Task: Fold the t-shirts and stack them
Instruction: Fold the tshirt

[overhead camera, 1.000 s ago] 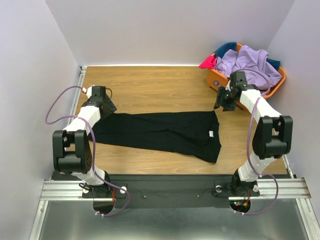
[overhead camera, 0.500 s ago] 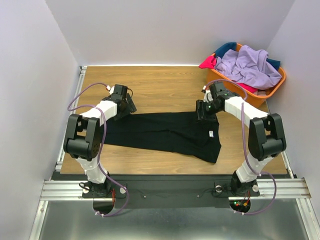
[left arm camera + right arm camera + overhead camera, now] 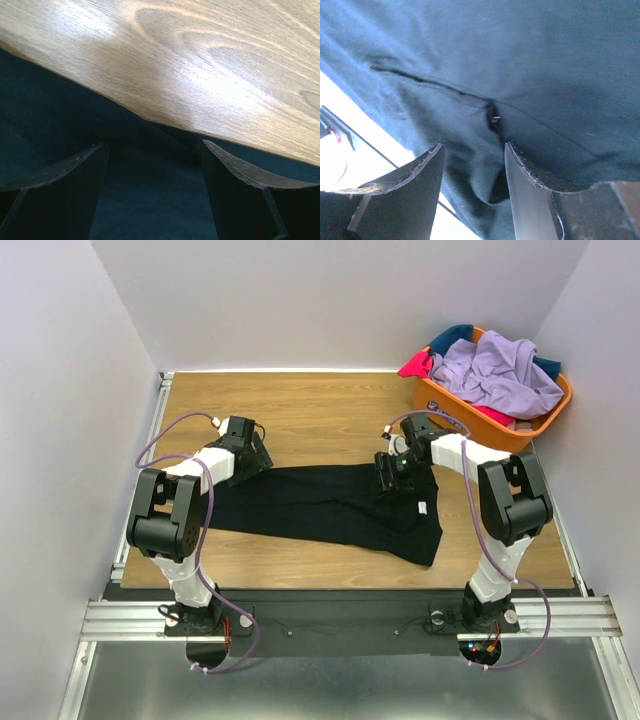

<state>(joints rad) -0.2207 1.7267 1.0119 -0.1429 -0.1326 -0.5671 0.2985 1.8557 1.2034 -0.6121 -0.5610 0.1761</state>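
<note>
Left gripper [image 3: 252, 454] rests at the black t-shirt [image 3: 320, 502] far-left edge, right gripper [image 3: 390, 475] over its right half. The shirt lies flat on the table [image 3: 320, 415], long axis left-right, white label [image 3: 423, 507] rightward.
Left wrist: jaws wide open over the cloth's edge.
Right wrist: jaws apart, straddling a cloth pucker.

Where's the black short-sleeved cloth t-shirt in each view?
Top external: black short-sleeved cloth t-shirt lies spread across the picture's middle.
Left wrist: it fills the lower left, edge diagonal against the wood.
Right wrist: it covers nearly the whole frame.
Shared landmark: light-brown wooden table, in top and left wrist views; right wrist too washed out to tell.
</note>
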